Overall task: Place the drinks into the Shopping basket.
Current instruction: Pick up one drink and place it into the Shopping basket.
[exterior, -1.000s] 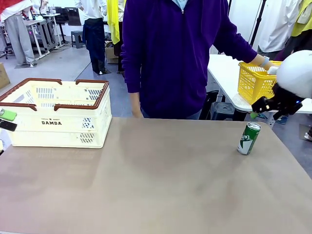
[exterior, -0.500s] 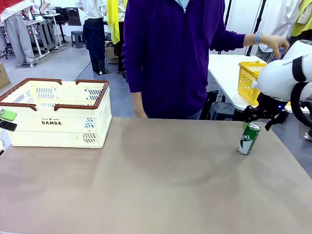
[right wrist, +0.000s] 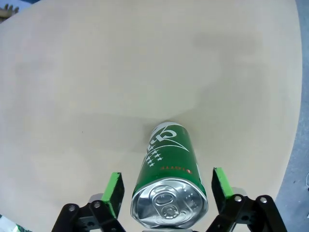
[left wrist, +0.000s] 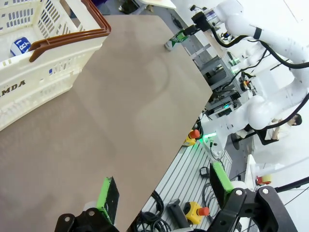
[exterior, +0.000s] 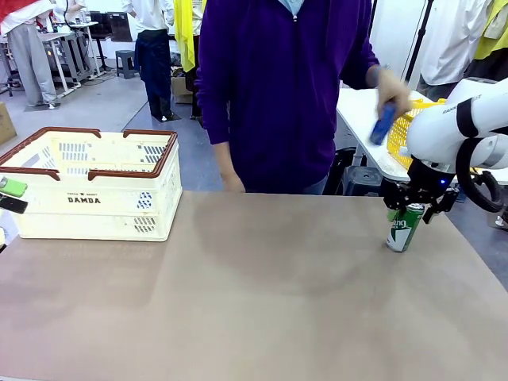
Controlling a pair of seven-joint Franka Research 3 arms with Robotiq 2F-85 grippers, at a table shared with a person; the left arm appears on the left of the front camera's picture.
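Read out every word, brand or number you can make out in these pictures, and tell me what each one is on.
"DAMDA": on the side wall of the Shopping basket.
Small line printed above it: too small to read.
White lettering on the green can: curved away and cut off, not readable; its small red print in the right wrist view is blurred.
White mark on the blue can inside the basket: too blurred to read.

Matte grey-brown worktop (exterior: 254, 302); even, diffuse overhead light, faint sheen, soft shadows. Beyond far edge: smooth grey floor (exterior: 103, 107). Off far right corner: white table (exterior: 361, 119), dark stool (exterior: 361, 181) at its near end. Far back left: black stool (exterior: 125, 62), cluttered bench (exterior: 71, 40). Cardboard box (exterior: 4, 123) on floor, left.
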